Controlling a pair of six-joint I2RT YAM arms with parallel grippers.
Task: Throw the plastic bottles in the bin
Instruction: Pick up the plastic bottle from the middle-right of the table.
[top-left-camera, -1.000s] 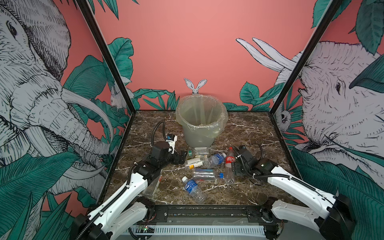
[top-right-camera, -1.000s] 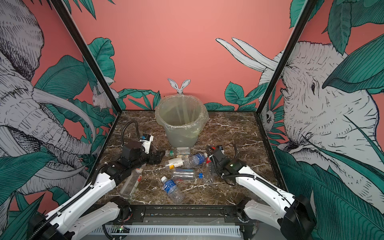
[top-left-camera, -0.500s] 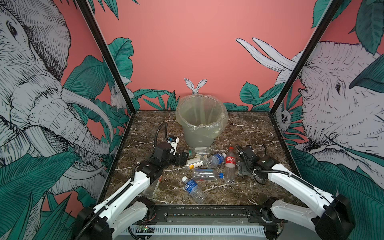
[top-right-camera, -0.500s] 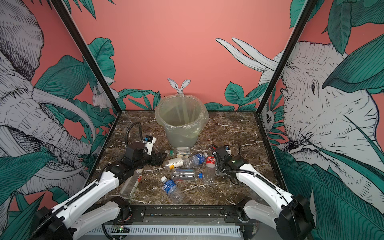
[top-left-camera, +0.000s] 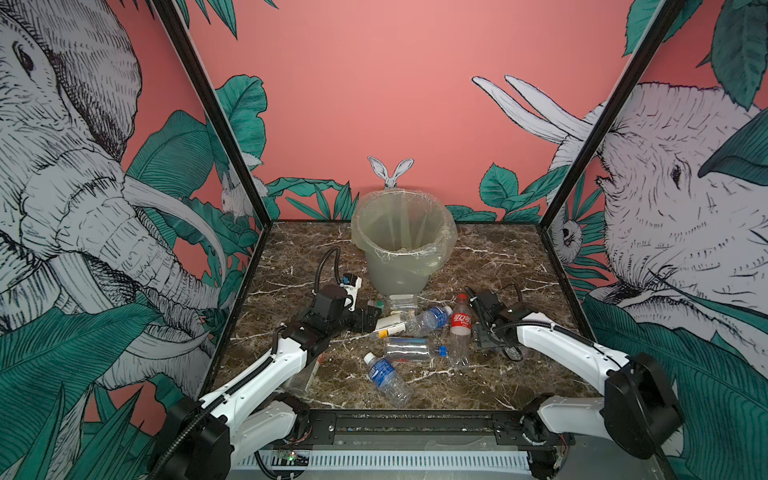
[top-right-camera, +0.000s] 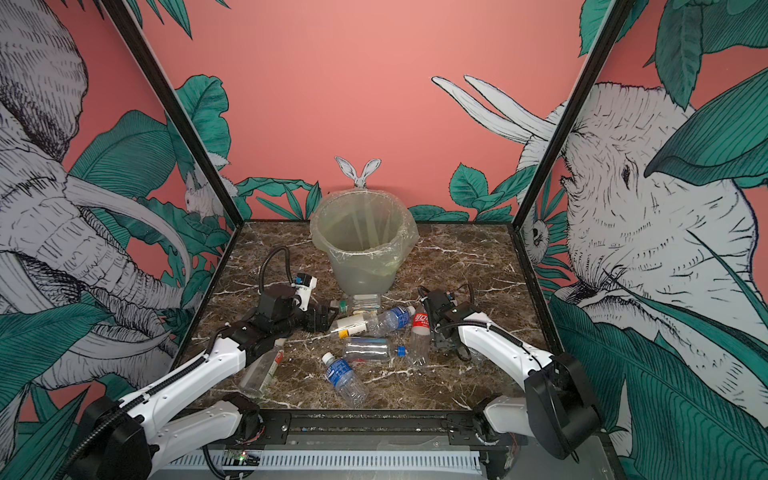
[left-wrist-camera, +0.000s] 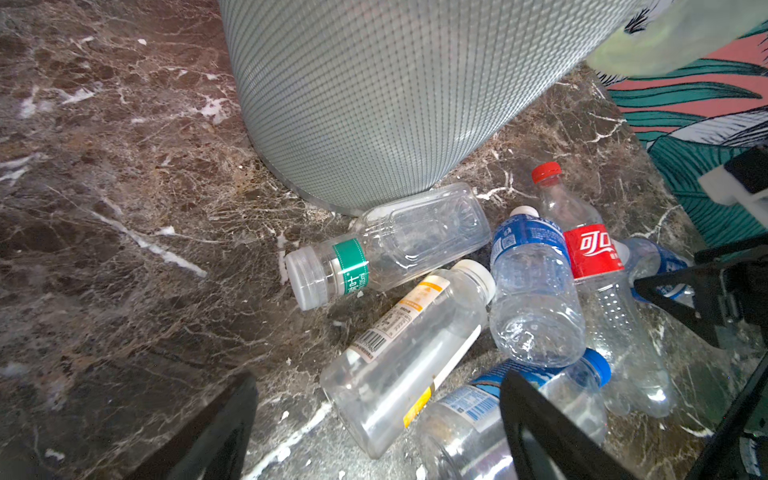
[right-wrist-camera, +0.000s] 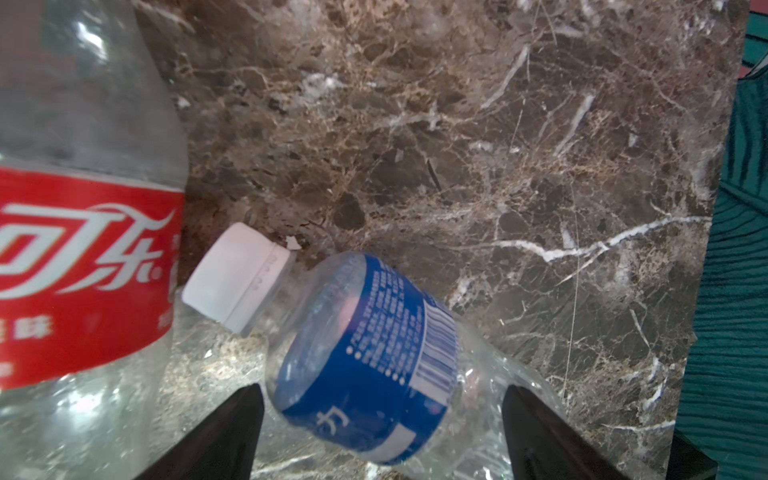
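The bin (top-left-camera: 403, 245) (top-right-camera: 363, 249), grey-green with a clear bag, stands at the back in both top views. Several plastic bottles lie in front of it. My left gripper (top-left-camera: 369, 318) (left-wrist-camera: 374, 419) is open above the base of a yellow-labelled bottle (left-wrist-camera: 407, 357) (top-left-camera: 390, 326) without touching it. My right gripper (top-left-camera: 484, 334) (right-wrist-camera: 382, 419) is open. A blue-labelled, white-capped bottle (right-wrist-camera: 365, 353) lies between its fingers with gaps on both sides. A red-labelled cola bottle (right-wrist-camera: 79, 249) (top-left-camera: 460, 328) lies close beside it.
Against the bin's foot lies a clear square bottle with a green band (left-wrist-camera: 390, 245). Other bottles: a blue-labelled one (top-left-camera: 430, 318), a blue-capped one (top-left-camera: 409, 349), another blue-labelled one (top-left-camera: 386, 376) near the front edge, and one under my left arm (top-right-camera: 262, 370). Painted walls enclose the marble table (top-left-camera: 498, 266).
My left gripper has lowered toward the yellow-labelled bottle. My right gripper has shifted slightly to the right beside the cola bottle, and its jaws stand wider.
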